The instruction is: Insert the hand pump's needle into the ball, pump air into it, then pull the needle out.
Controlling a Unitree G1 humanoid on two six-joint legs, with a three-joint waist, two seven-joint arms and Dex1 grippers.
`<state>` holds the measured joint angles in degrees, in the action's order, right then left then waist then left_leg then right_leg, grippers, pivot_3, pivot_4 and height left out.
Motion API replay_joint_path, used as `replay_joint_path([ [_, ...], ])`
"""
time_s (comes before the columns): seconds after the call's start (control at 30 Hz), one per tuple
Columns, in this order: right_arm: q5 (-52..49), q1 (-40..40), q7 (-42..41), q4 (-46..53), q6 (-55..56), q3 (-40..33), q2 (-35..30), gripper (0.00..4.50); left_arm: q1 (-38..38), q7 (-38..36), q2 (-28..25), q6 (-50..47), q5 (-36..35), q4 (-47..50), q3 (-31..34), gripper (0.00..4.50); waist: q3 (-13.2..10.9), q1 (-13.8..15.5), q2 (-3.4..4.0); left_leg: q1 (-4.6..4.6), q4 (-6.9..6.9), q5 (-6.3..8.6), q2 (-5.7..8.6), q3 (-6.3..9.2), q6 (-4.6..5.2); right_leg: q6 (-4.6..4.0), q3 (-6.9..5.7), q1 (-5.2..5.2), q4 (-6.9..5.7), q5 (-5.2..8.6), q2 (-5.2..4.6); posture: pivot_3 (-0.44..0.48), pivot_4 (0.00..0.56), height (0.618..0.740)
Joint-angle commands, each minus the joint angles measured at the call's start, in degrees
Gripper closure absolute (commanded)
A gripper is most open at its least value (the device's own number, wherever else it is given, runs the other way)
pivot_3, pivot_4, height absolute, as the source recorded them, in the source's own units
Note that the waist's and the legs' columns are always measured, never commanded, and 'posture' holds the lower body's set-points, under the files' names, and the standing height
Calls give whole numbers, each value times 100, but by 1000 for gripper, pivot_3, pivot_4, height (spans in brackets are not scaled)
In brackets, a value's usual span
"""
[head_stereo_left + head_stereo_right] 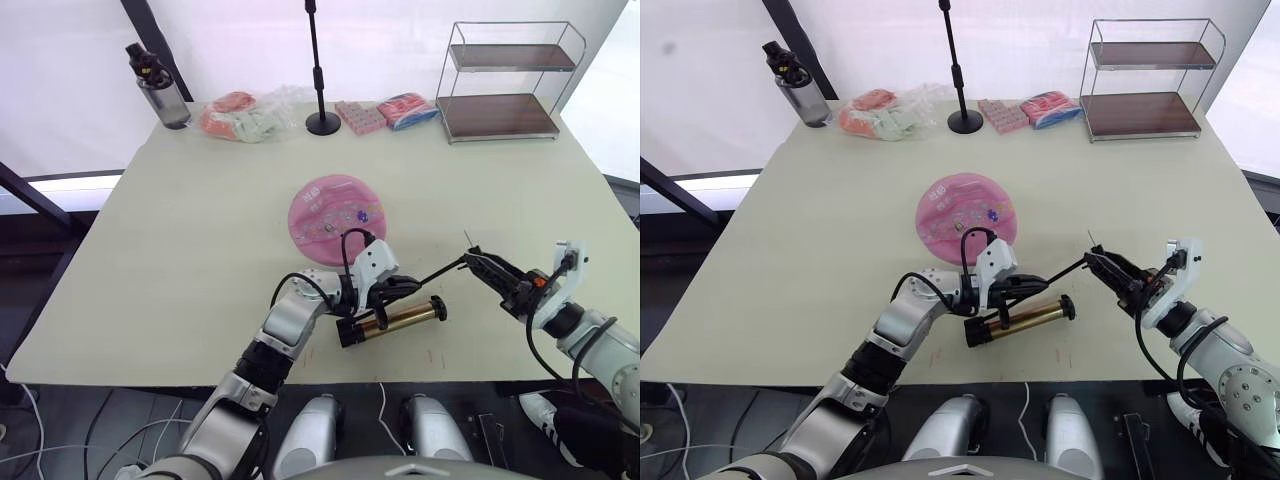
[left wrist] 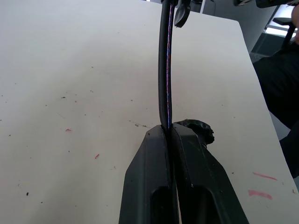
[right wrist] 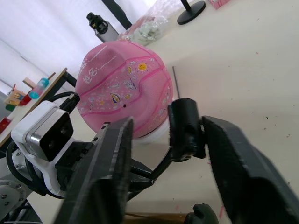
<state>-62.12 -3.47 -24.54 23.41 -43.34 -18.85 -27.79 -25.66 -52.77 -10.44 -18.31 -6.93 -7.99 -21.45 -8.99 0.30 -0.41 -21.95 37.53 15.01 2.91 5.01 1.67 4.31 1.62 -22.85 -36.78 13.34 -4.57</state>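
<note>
The hand pump lies on its side near the front edge of the cream worktop, its gold-bronze barrel pointing roughly toward the robot's right, with one black cap at each end. Its thin black hose runs from the left tool across toward the right tool. The left tool sits just above the pump's barrel with its two black fingers pressed together on the hose, which rises straight out between them in the left wrist view. The right tool is closing on the black fitting at the hose's end; in the right wrist view that fitting sits between the two fingers, touching one of them, and the needle sticks up as a thin pin, clear of the ball. The pink ball rests on the worktop just behind the left tool, stickers facing up. Along the far edge stand a dark bottle, plastic bags, a black stand, pink-blue packets and a wire shelf.
</note>
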Motion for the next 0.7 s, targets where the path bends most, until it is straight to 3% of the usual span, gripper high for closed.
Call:
replay_joint_path([
  [0.03, 15, 9, -69, 66, 101, -100, -28, 3977, -17, -31, 36, 62, -76, 215, -26, 4500, 0, 0, 0, 0, 0, 0, 0, 0, 0, 0, 0, 0, 0, 0, 0, 0, 150, 740],
  [0.07, 33, 10, -74, 62, 101, -94, -28, 4141, -17, -28, 38, 67, -75, 215, -29, 4500, 0, 0, 0, 0, 0, 0, 0, 0, 0, 0, 0, 0, 0, 0, 0, 0, 150, 740],
  [0.5, 142, 123, 77, 51, 139, -109, 78, 4139, 24, -4, 24, 124, -132, 252, 34, 4500, 0, -2, 0, 0, 0, 0, 0, 0, 0, 0, 0, 0, 0, 0, 0, 0, 150, 740],
  [0.53, 113, 150, 103, 74, 130, -113, 90, 4139, 33, 7, 22, 152, -144, 268, 61, 3788, 0, -9, 0, 0, 0, 0, 0, 0, 0, 0, 0, 0, 0, 0, 0, 0, 150, 740],
  [0.57, 93, 181, 127, 114, 118, -113, 97, 4139, 39, 16, 18, 163, -173, 298, 104, 3500, 0, -12, 0, 0, 0, 0, 0, 0, 0, 0, 0, 0, 0, 0, 0, 0, 150, 740],
  [0.7, 132, 309, 247, 241, 97, -107, 65, 4139, 73, 65, -78, 218, -227, 509, 275, 1608, 0, -26, 1, 0, 0, 0, -1, 1, 0, 0, 0, -1, 0, 0, 0, 0, 150, 740],
])
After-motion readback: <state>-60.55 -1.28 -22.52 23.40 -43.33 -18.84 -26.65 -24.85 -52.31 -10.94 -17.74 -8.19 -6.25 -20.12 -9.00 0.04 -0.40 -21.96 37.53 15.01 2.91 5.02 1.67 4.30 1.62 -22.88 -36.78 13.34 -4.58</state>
